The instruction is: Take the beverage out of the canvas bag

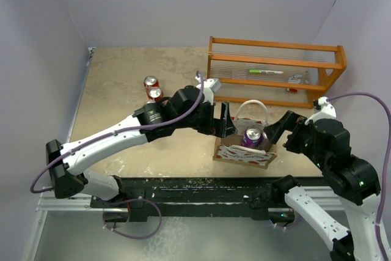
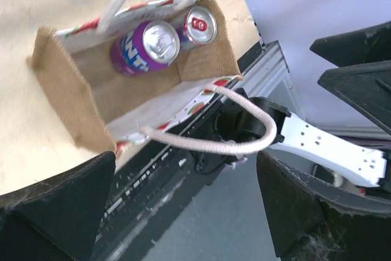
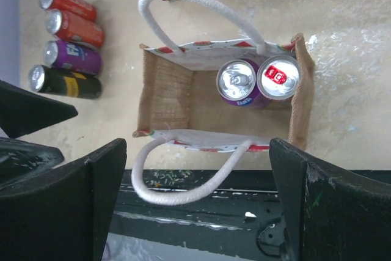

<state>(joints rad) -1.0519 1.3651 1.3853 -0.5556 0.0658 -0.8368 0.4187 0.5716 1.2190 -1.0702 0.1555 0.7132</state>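
Two cans stand in the bag (image 3: 165,93) (purple can (image 3: 237,80), red-topped can (image 3: 278,77), side by side). The left end effector (image 2: 186,157) at its 9 o'clock and right end effector (image 3: 197,151) at 3 o'clock gape wide.

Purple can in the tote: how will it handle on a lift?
Purple can looks rigid, smooth metal, so probably slippery; grip the sides firmly. It touches the red-top can, which may get nudged. The canvas bag looks soft and light, so it may drag up too.
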